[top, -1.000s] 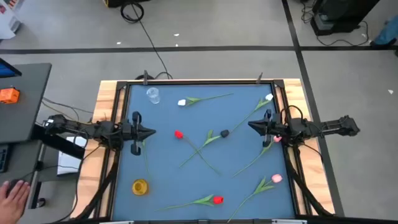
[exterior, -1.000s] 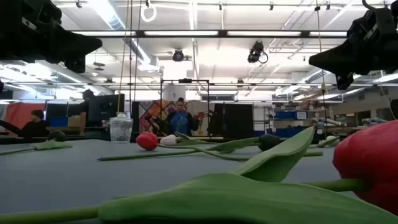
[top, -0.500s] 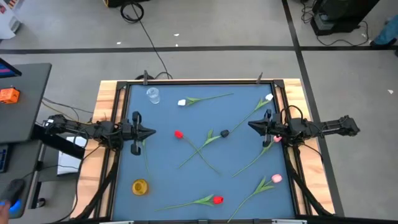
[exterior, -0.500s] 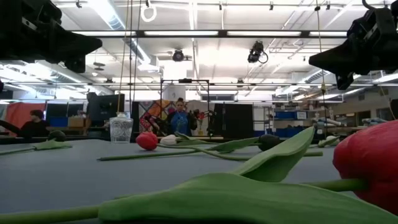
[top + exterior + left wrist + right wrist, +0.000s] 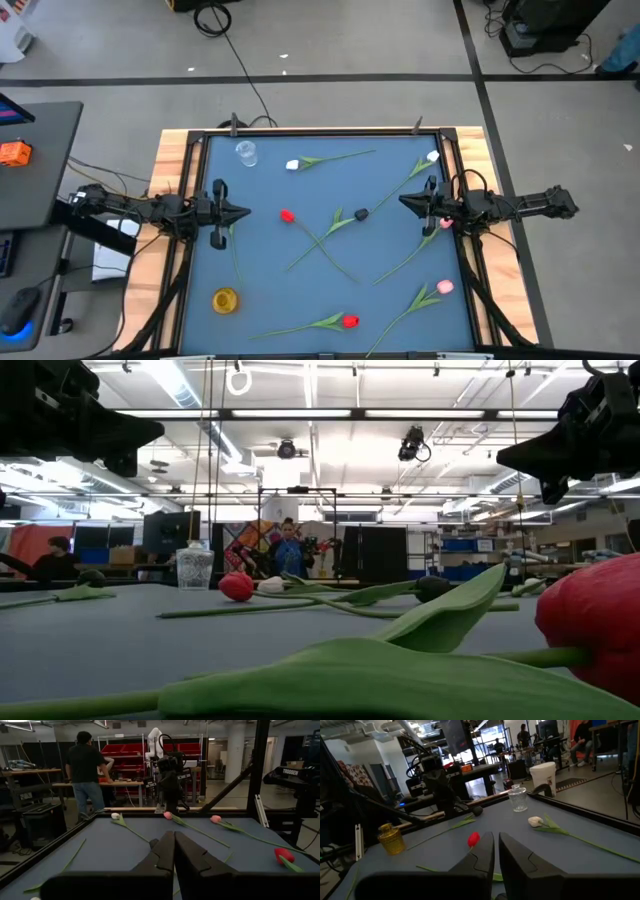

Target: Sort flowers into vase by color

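Note:
Several artificial tulips lie flat on the blue mat. In the high view there are a white one [image 5: 292, 165] at the far side, another white one [image 5: 432, 157] near the right edge, a red one [image 5: 287, 215] crossing stems with a black one [image 5: 361, 213] at the middle, a pink one [image 5: 444, 287] and a red one [image 5: 350, 321] near the front. A further pink head [image 5: 445, 223] lies under the right arm. A clear glass vase [image 5: 246, 152] stands far left, a yellow vase [image 5: 225, 299] near left. My left gripper [image 5: 245, 212] hovers shut at the left side, my right gripper [image 5: 402, 202] shut at the right.
A raised dark frame [image 5: 320, 133] rims the mat, with wooden boards outside it. A loose green stem [image 5: 235, 250] lies near my left gripper. In the low view a red head [image 5: 590, 630] and a broad leaf [image 5: 350, 675] lie close to the front edge. People stand in the room beyond.
Neither arm nor any flower has moved. A person's hand beside the table, at the near left outside the frame, has drawn out of view.

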`<move>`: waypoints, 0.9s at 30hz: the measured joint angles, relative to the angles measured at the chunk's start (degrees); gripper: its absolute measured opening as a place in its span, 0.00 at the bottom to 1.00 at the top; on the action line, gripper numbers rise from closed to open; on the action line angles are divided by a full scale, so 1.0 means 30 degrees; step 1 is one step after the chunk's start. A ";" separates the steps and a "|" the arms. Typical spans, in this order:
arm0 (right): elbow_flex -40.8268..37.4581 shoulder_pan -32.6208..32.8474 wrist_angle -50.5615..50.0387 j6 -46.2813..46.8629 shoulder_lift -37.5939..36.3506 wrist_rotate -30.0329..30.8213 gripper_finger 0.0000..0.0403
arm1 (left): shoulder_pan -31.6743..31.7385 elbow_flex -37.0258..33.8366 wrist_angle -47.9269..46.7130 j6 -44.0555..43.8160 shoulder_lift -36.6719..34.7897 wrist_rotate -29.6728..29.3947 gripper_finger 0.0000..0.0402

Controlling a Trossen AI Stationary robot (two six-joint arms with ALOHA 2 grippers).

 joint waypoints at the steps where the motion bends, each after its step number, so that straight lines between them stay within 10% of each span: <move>1: -0.0001 -0.0001 -0.0001 -0.0001 0.0007 -0.0005 0.09 | 0.0000 0.0000 0.0003 0.0000 0.0000 -0.0003 0.04; 27: -0.0002 -0.0007 0.0215 0.0000 0.0000 0.0009 0.09 | 0.0000 0.0000 0.0135 0.0004 0.0000 -0.0004 0.04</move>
